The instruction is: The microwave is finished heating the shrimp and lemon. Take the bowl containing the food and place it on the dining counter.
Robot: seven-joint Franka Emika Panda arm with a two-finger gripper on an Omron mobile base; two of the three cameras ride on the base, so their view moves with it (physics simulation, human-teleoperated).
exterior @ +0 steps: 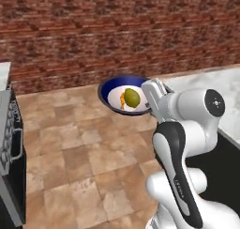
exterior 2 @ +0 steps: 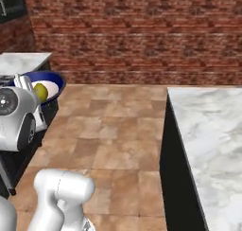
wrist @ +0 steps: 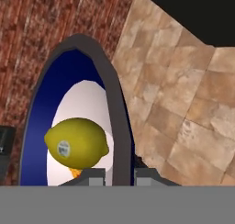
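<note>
Small round sticker (wrist: 64, 148) on the skin of the yellow-green oval lemon (wrist: 78, 142), whitish with a dark grey centre; print too small to read. Faint light marking (exterior: 178, 183) on the black panel of the white robot arm (exterior: 187, 129); illegible.

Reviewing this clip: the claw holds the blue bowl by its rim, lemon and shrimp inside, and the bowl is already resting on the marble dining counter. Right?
Not quite. The claw does hold the bowl by its rim, with the lemon and shrimp inside, but the bowl is not on the dining counter. The left base view shows it carried in the air over the tiled floor, short of the counter.
</note>
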